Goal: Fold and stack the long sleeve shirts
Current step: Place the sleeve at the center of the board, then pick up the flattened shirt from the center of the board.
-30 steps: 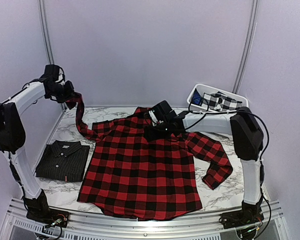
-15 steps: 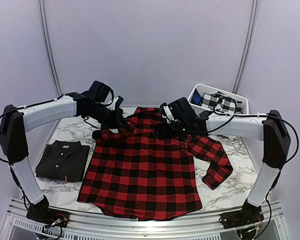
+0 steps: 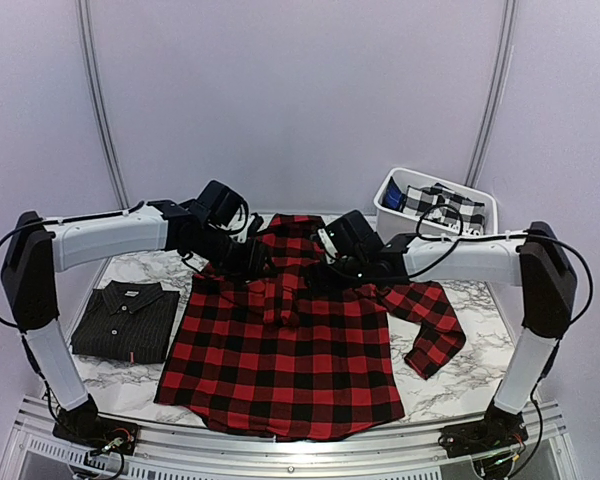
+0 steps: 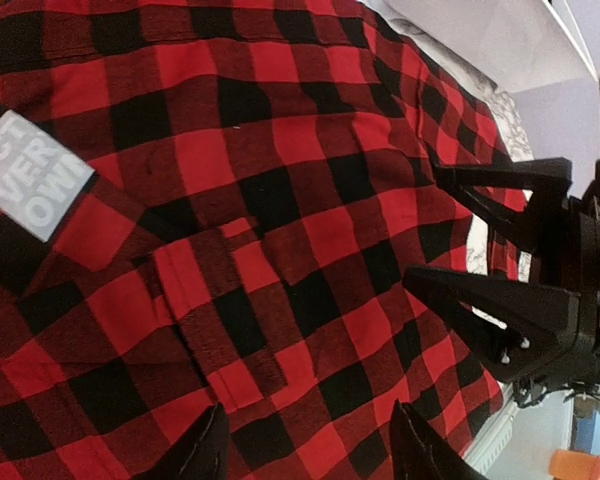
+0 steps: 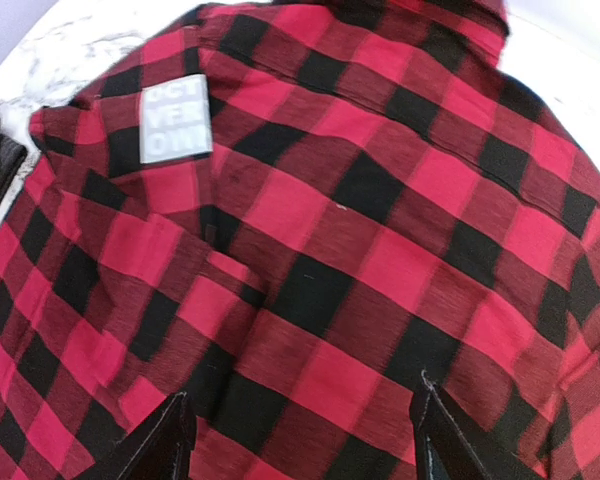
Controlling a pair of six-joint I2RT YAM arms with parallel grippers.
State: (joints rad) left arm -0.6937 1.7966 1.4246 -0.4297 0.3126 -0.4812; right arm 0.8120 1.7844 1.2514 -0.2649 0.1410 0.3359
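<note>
The red-and-black check shirt (image 3: 290,350) lies spread flat on the table, its grey sleeve label (image 5: 175,122) showing. Its left sleeve (image 3: 283,290) is folded across the body, with the cuff (image 4: 220,300) lying loose on the cloth. The other sleeve (image 3: 430,320) stretches out to the right. My left gripper (image 3: 248,262) hovers over the left shoulder, open, with nothing between its fingertips (image 4: 420,450). My right gripper (image 3: 330,265) hangs just right of the collar, open too and empty (image 5: 305,445). The black pinstriped shirt (image 3: 125,320) lies folded at the left.
A white bin (image 3: 388,193) with black-and-white check cloth stands at the back right. The marble table (image 3: 460,375) ends in a metal rail at the near edge. The two grippers are close together above the shirt's collar end.
My left arm swung in from the far left, carried the raised sleeve over the shirt's body, and opened, letting it drop there. The right gripper shifted only slightly.
</note>
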